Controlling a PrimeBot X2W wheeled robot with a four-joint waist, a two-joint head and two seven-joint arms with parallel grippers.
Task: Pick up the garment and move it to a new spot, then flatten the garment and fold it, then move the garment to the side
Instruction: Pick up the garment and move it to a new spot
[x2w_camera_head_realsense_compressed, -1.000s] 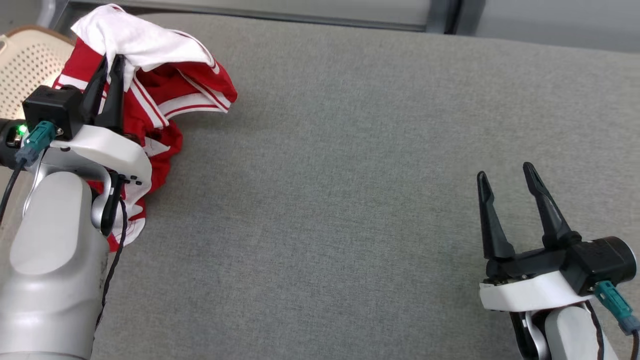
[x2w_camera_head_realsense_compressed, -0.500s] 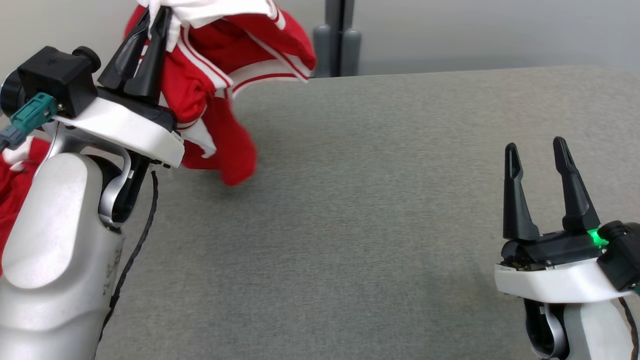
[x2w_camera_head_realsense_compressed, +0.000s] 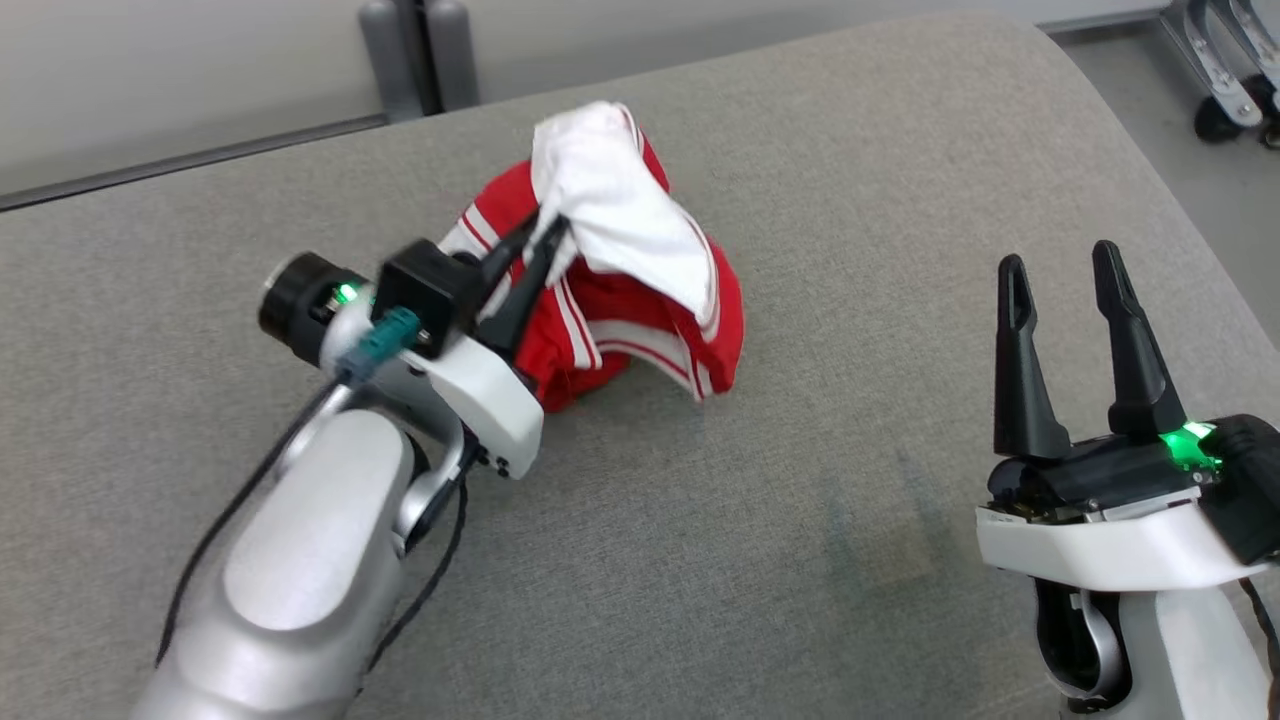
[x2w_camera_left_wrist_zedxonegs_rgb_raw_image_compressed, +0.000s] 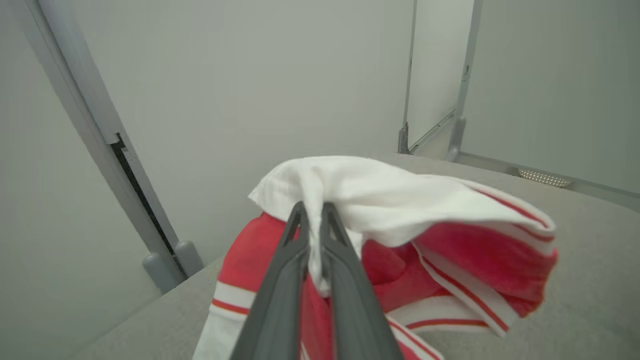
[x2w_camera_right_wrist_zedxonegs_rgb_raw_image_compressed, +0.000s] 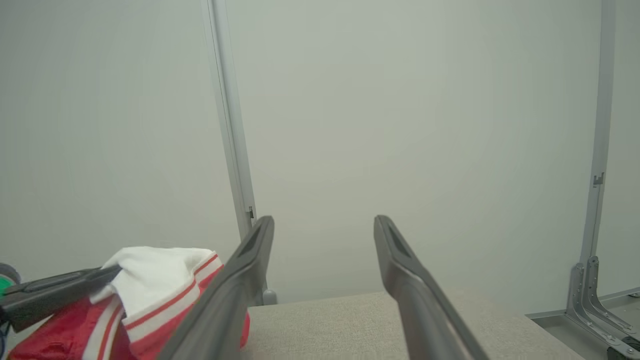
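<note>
Clamping together on a white fold of the crumpled red-and-white striped fabric garment (x2w_camera_head_realsense_compressed: 620, 215), with the 2 long dark fingers of the left gripper (x2w_camera_head_realsense_compressed: 545, 228) pressing cloth between them, plain in the left wrist view (x2w_camera_left_wrist_zedxonegs_rgb_raw_image_compressed: 313, 207). Bunching below that grip, lower red folds seemingly resting on the grey fabric-covered table (x2w_camera_head_realsense_compressed: 800, 500), toward its far edge. Hovering at lower right, well apart from the garment: right gripper (x2w_camera_head_realsense_compressed: 1058, 256), 2 fingers standing wide apart, holding and touching nothing.

Perhaps a lab: bare panel walls (x2w_camera_right_wrist_zedxonegs_rgb_raw_image_compressed: 400, 100)
</note>
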